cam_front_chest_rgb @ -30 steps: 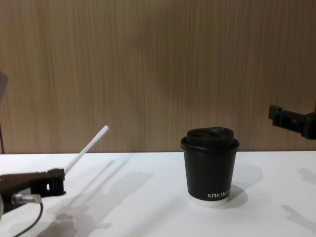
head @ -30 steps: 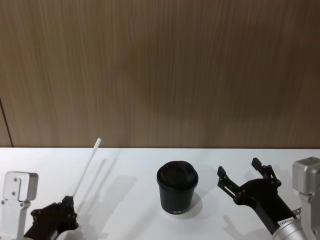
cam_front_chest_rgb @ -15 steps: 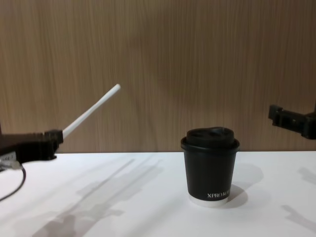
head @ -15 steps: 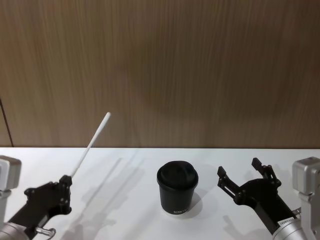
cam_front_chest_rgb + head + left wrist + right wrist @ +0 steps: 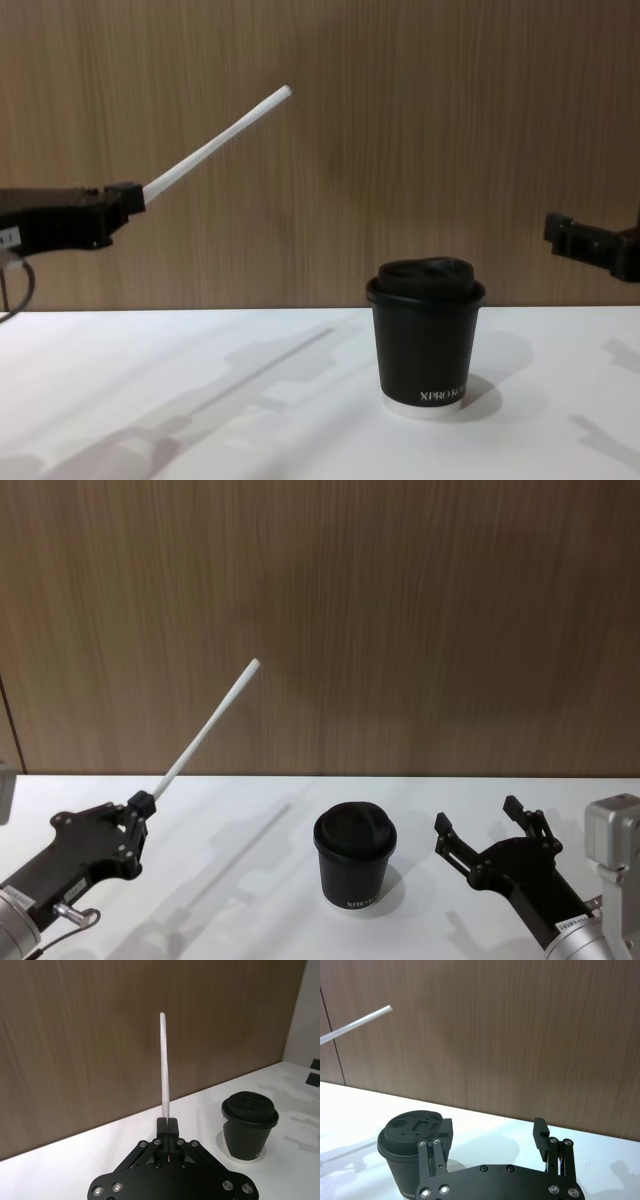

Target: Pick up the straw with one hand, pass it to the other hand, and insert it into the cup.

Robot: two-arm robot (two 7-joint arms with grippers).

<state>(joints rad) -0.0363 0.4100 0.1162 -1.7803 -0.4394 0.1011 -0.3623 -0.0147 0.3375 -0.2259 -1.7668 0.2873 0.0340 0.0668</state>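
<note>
A white table [image 5: 290,920] spans the lower part of the frame, with faint grey shadows [image 5: 250,375] streaking its lower left. Behind it a brown wood-grain wall [image 5: 400,610] covers the whole upper part, cut by a thin dark vertical seam [image 5: 10,725] at the far left edge. In the left wrist view a pale plain panel [image 5: 305,1005] adjoins the wood at upper right.

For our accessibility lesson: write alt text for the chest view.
The left gripper, at the left edge, holds a white straw by its lower end, slanting up to the right above the table. A lidded black cup stands right of centre, with the right gripper raised at the right edge.
</note>
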